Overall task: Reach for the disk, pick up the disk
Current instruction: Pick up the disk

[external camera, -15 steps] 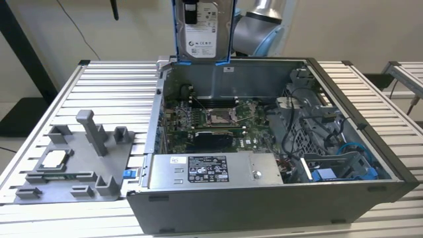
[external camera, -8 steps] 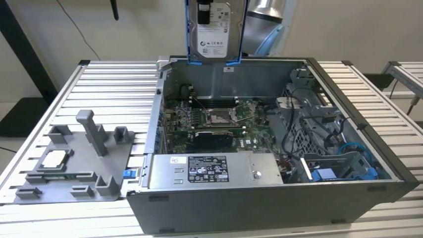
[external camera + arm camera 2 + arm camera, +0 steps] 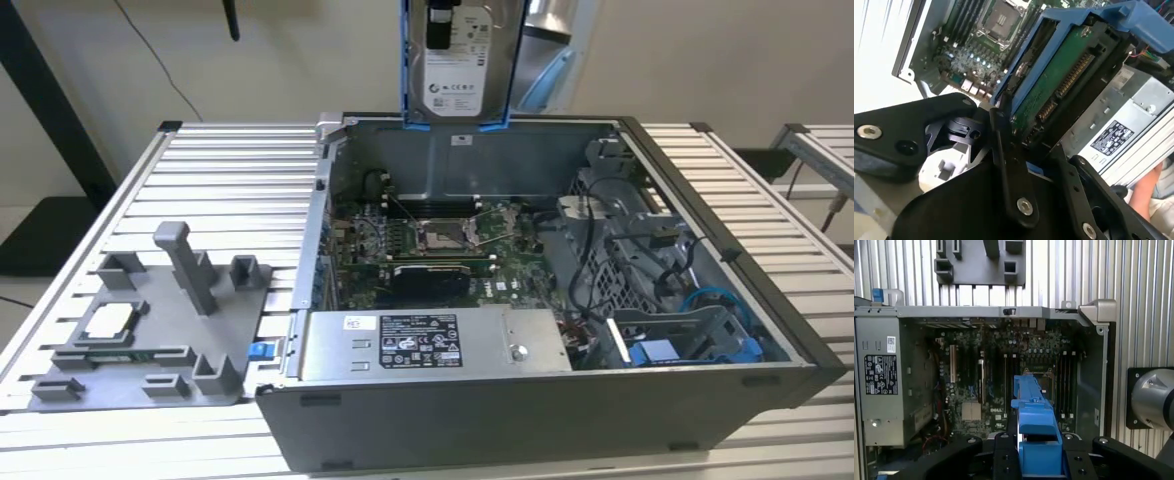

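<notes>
In the exterior view, your disk (image 3: 454, 65) hangs upright, clear above the back wall of the open case (image 3: 534, 420). In the second wrist view, your gripper (image 3: 1029, 150) is clamped on the disk. In the first wrist view, the disk's blue rail sits over the motherboard (image 3: 979, 375).

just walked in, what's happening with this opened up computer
A robot arm's gripper is clamped on the disk, a silver hard drive framed by blue rails. In the exterior view the disk hangs upright in the air above the rear wall of the open computer case, clear of it. The case sits on a slatted metal table, with a grey fixture plate beside it on the exterior view's left.
</notes>
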`<state>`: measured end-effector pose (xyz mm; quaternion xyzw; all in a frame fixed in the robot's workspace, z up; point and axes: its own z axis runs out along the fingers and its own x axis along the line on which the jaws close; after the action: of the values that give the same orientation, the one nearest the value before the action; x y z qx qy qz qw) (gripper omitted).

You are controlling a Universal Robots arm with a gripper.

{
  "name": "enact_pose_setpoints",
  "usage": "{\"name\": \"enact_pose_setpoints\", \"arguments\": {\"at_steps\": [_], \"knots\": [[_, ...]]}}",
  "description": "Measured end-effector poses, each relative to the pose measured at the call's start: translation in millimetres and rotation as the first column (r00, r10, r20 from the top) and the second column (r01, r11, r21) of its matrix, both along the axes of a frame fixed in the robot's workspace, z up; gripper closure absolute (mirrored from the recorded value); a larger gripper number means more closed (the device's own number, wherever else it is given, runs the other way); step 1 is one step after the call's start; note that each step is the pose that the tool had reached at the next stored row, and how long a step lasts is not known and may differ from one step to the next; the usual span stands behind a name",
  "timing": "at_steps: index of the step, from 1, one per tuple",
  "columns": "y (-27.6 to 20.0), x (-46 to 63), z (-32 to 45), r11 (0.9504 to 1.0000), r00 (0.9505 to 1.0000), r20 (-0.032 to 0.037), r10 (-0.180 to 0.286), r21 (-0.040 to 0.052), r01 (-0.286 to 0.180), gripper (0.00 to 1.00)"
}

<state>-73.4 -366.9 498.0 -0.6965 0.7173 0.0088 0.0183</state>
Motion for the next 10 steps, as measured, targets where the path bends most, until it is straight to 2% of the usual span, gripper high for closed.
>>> {"name": "enact_pose_setpoints", "arguments": {"at_steps": [10], "knots": [[0.0, 26.3, 0.0, 1.0000, 1.0000, -0.0001, 0.000, -0.0001, 0.000, 1.00]]}}
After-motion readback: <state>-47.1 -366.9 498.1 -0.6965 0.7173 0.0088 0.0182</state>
